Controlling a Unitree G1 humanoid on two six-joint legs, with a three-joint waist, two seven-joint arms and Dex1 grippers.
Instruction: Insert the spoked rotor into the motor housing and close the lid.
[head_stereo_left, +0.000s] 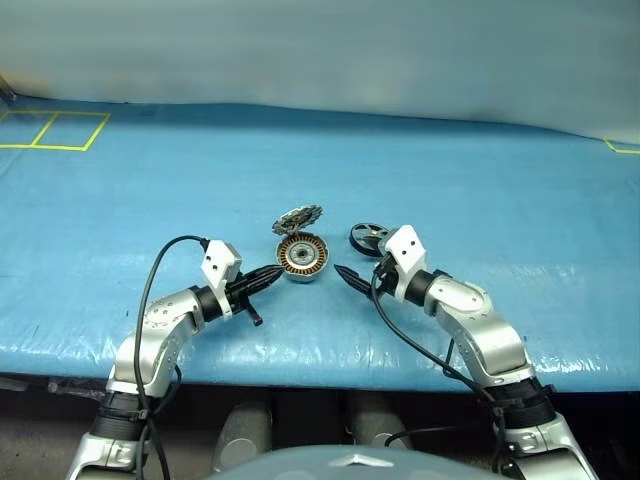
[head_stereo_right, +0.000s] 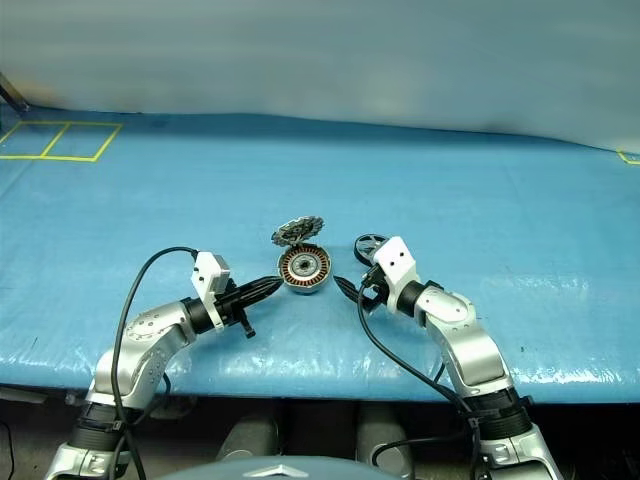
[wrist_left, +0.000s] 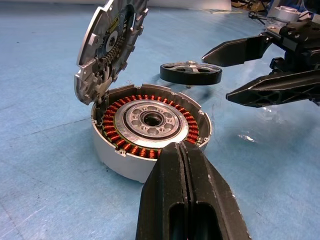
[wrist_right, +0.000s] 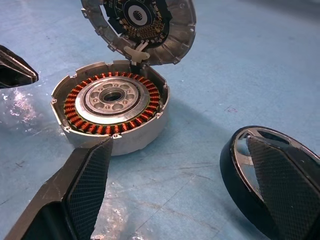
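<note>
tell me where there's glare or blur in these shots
Left wrist view: a wet-looking glint on the blue mat under the right gripper; the left gripper up close looks soft. Right wrist view: glare on the mat near the housing; the rotor sits behind a finger. Eye views: the far background is hazy.

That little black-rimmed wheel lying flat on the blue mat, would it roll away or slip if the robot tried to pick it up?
The spoked rotor lies flat, so a nudge would probably slide it, not roll it. Its metal spokes look rigid, so it should not bend. The smooth rim may slip between fingers; set on edge, it could roll.
</note>
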